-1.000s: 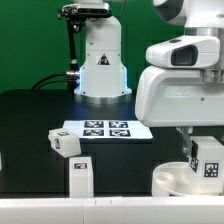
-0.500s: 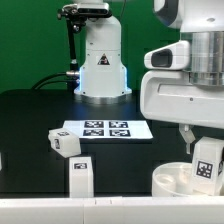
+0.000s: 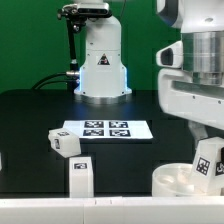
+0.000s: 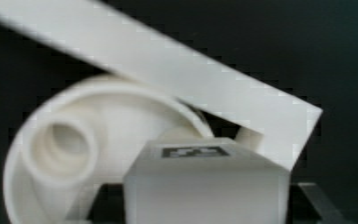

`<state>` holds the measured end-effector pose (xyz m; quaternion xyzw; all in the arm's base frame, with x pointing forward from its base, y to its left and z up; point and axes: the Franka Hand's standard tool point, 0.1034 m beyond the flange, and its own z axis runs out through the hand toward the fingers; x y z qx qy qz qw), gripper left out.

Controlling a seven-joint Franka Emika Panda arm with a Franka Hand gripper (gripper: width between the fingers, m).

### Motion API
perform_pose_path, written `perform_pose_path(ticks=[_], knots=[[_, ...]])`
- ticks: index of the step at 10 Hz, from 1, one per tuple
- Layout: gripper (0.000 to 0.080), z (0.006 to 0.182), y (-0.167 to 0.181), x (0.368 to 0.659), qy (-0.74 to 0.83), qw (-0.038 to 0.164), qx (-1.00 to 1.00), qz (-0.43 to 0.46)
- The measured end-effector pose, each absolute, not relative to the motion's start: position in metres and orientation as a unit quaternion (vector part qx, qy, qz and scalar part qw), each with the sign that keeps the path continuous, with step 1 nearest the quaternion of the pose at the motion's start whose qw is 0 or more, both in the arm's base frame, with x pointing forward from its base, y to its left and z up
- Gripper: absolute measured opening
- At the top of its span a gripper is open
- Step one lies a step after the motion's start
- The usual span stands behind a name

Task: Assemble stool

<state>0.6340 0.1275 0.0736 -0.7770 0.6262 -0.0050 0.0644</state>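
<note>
The round white seat (image 3: 172, 181) lies at the front of the black table, on the exterior view's right. My gripper (image 3: 207, 148) is shut on a blocky white leg (image 3: 209, 164) with a marker tag and holds it upright just over the seat's right side. In the wrist view the leg (image 4: 202, 178) fills the space between my dark fingers (image 4: 115, 202), with the dish-like seat (image 4: 78, 140) beyond it. Two more tagged legs (image 3: 64, 142) (image 3: 80, 173) lie loose at the front left.
The marker board (image 3: 105, 129) lies flat mid-table. A white robot base (image 3: 101, 62) stands behind it. A white rail (image 3: 70, 205) runs along the table's front edge and shows as a slanted band (image 4: 176, 62) in the wrist view.
My arm has shifted toward the exterior view's right, carrying the leg slightly right over the seat. The loose legs and the seat have not moved.
</note>
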Motion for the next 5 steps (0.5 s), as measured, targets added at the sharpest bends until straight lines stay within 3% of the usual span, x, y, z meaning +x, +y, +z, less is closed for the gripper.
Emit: perform_pose_path(ticks=[3,5], knots=[[0.0340,0.0722,0.1320,0.6363,0.763,0.099,-0.639,0.005],[0.0340,0.0717,0.1360,0.6352,0.803,0.103,-0.587,0.019]])
